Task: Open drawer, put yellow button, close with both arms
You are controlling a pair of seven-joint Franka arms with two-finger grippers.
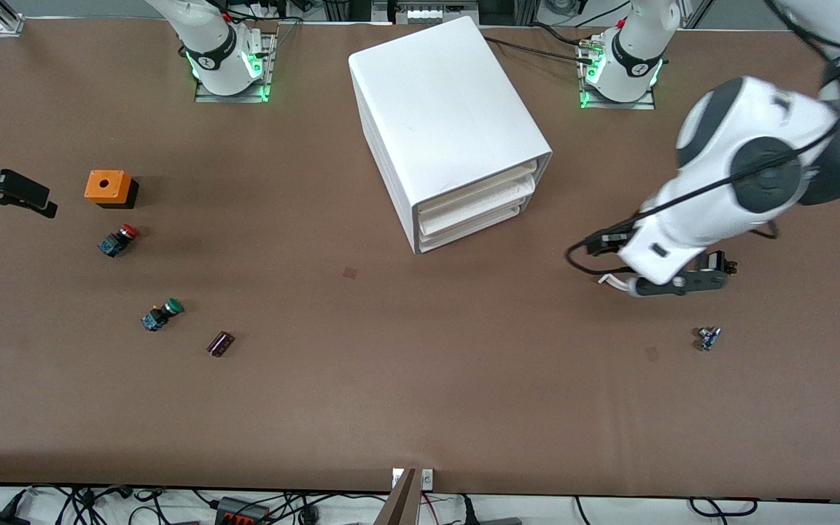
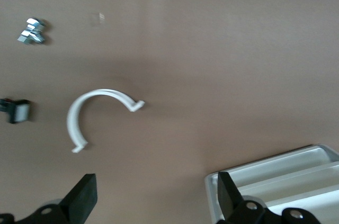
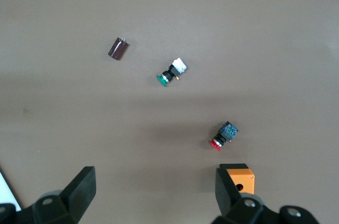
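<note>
The drawer is the top one of three in the white cabinet, which stands on the worktop between the two arm bases. All three drawer fronts sit flush with the cabinet's open face, so what they hold is hidden. That face is angled toward the camera and the left arm's end. In front of it lies a wide bare stretch of brown worktop reaching to the edge nearest the camera.

The left gripper hangs high over the worktop toward the left arm's end of the cabinet, jaws spread wide. A white C-shaped clip lies under it, with a small black piece beside the clip. A small metal part lies nearer the camera.

The right gripper hovers at the right arm's end, jaws wide. Just beside it is an orange box. A red-capped switch, a green-capped switch and a dark cylinder lie well apart, each nearer the camera than the last.
</note>
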